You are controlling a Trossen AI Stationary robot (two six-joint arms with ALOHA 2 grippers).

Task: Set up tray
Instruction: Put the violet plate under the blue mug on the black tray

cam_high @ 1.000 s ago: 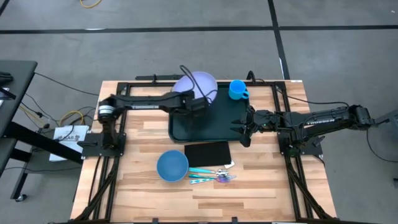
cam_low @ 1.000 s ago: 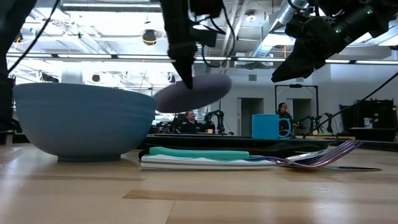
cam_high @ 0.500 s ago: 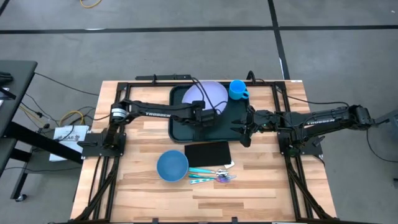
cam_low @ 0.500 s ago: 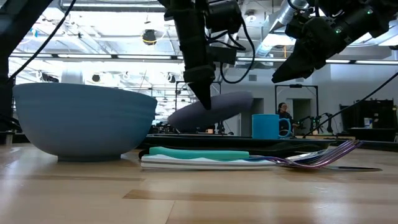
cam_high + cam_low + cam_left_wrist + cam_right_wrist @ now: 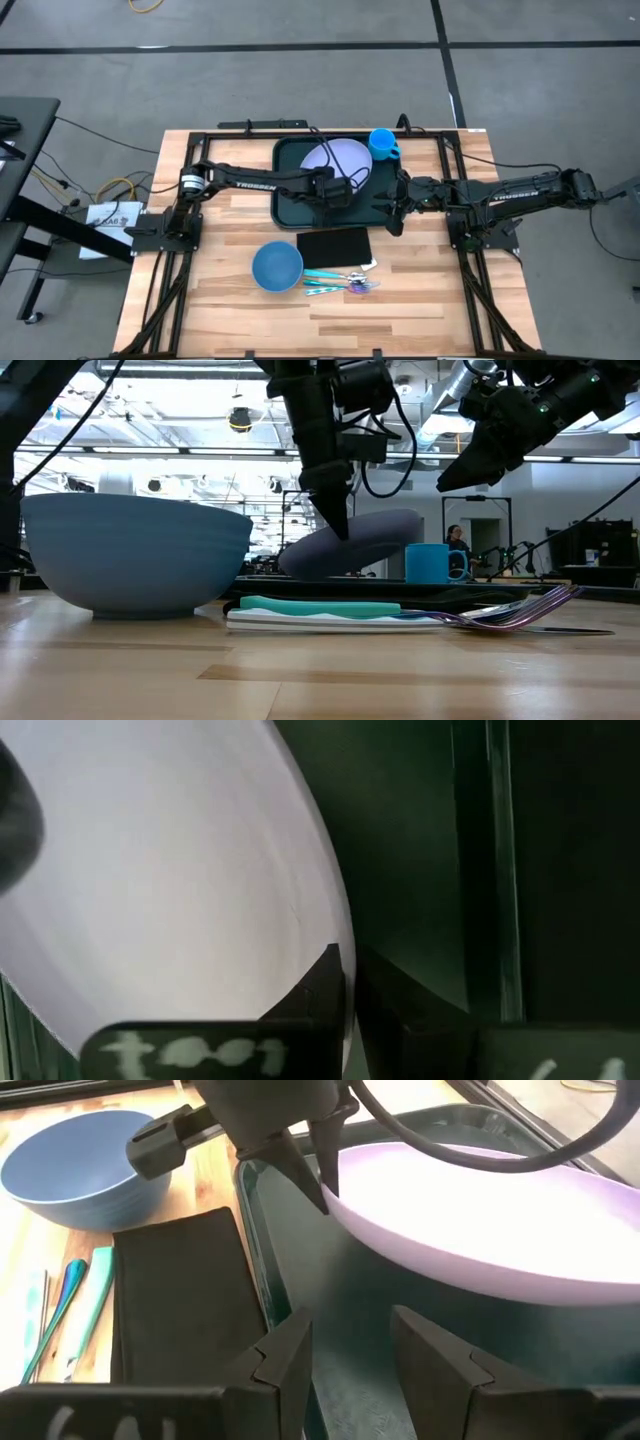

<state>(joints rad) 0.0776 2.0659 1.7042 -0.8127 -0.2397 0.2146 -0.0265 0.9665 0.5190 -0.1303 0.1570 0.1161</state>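
Left hand [image 5: 338, 525] clamped on rim of plate [image 5: 336, 158], holding it tilted over tray [image 5: 290, 205], plate's low edge near or on tray floor, can't tell which. Tray sits at table's [image 5: 220, 290] far middle; cup [image 5: 381, 144] at its far right corner. Right hand [image 5: 345, 1355] hovers over tray's right edge, fingers apart, empty. Bowl [image 5: 277, 267], black mat [image 5: 334, 246], cutlery [image 5: 345, 281] lie nearer.

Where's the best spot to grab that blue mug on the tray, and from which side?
Probably the blue mug by its rim, coming from above: it stands upright and open-topped at the tray's far right corner. The right tool is nearest, and a straight descent avoids the lavender plate beside it.
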